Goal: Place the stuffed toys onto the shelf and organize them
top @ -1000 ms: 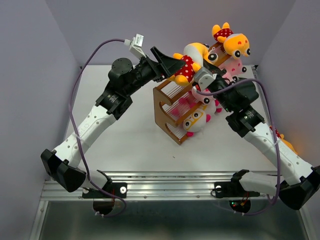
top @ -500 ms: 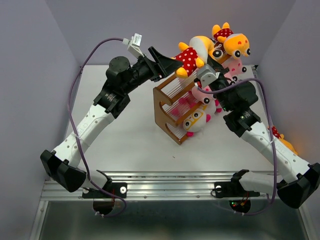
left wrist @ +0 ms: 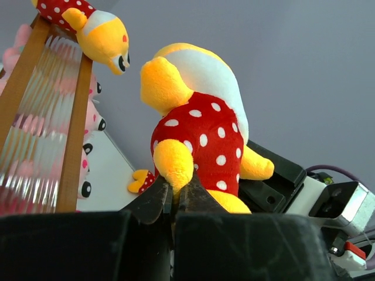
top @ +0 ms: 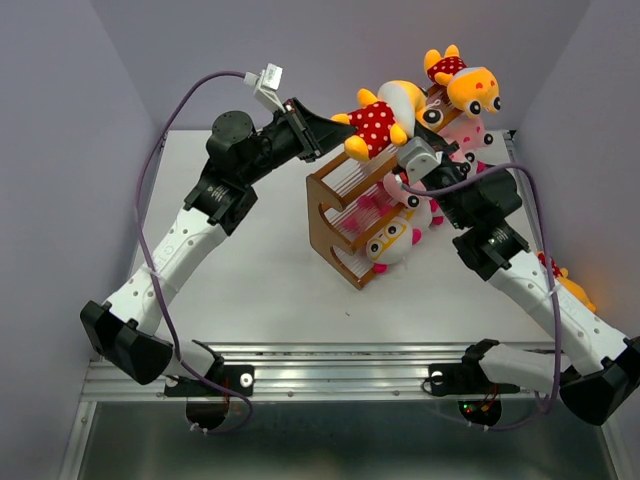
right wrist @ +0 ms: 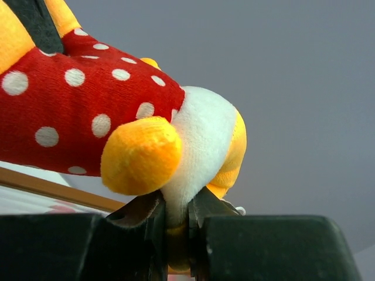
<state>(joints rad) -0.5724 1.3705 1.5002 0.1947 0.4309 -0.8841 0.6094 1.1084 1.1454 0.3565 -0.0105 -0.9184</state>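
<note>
The left pincer [left wrist: 174,196] is clenched, its black tips meeting right under a paw of the fuzzy yellow-orange plush toy in a red white-dotted dress [left wrist: 199,134]; whether they nip any pile is unclear. The right pincer [right wrist: 176,206] grasps that toy's soft white-and-yellow head. Beyond both, on a matte white table [top: 250,260], stands the orange-brown wooden shelf with thin clear rods [left wrist: 73,140]. It holds pink plush animals [top: 400,188] inside and another dotted yellow plush toy [top: 465,85] on top. Smooth lilac-grey walls [top: 330,40] lie behind.
</note>
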